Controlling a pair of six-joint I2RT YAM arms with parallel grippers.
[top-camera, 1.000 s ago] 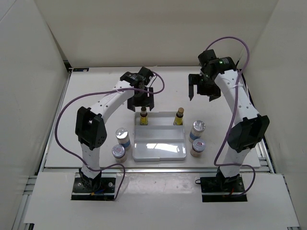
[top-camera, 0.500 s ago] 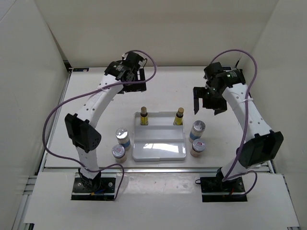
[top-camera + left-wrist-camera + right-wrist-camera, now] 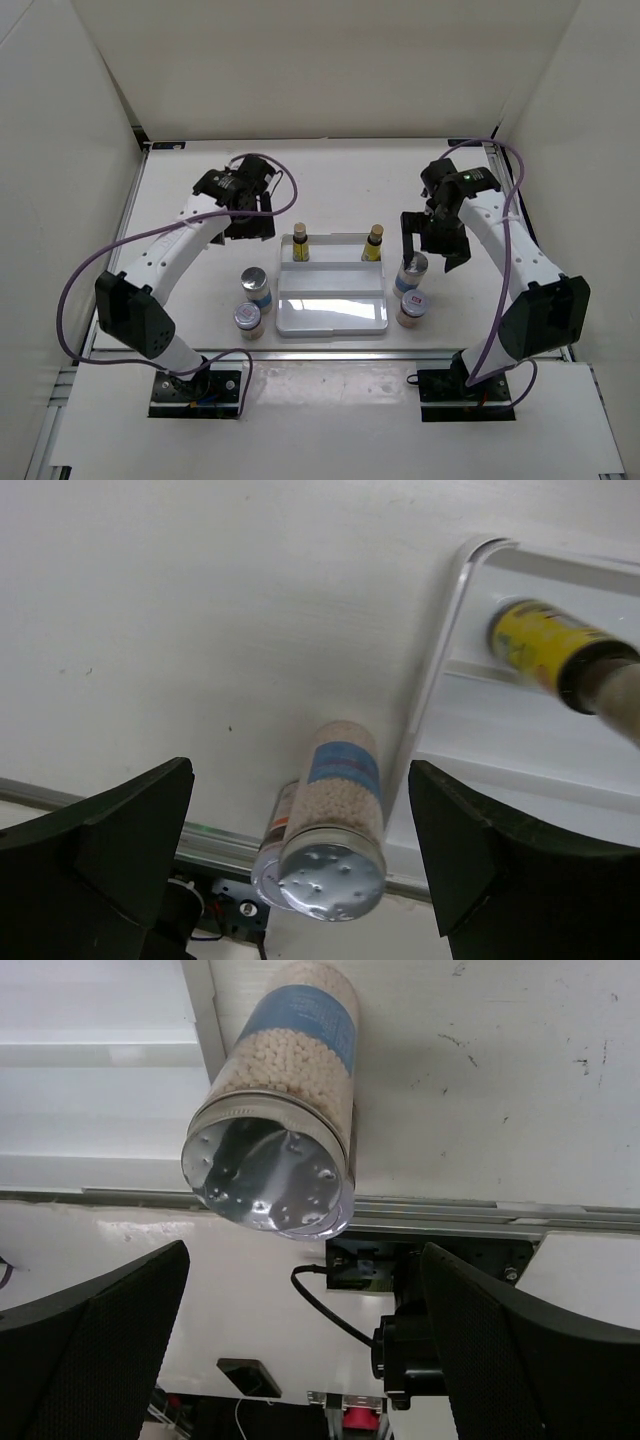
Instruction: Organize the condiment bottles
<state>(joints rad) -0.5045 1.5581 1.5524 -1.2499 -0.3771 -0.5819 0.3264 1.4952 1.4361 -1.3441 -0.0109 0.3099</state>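
Two slim amber bottles (image 3: 300, 243) (image 3: 373, 243) stand on the back step of the white rack (image 3: 331, 312). Left of the rack stand a blue-labelled bottle (image 3: 257, 287) and a red-labelled one (image 3: 247, 320); to its right are another blue-labelled bottle (image 3: 411, 272) and a red one (image 3: 411, 307). My left gripper (image 3: 250, 228) hangs open behind the left blue bottle (image 3: 335, 820), with an amber bottle (image 3: 555, 660) off to its side. Open too, my right gripper (image 3: 428, 248) hovers just behind and above the right blue bottle (image 3: 285, 1110). Neither gripper holds anything.
White walls close in the table on the left, back and right. The rack's two lower steps (image 3: 332, 282) carry nothing. A metal rail (image 3: 480, 1218) runs along the table's near edge, by the arm bases.
My left gripper rose away from the left amber bottle, already open, and swung back and round to the left, ending over the left blue bottle. My right gripper came forward and down towards the right blue bottle.
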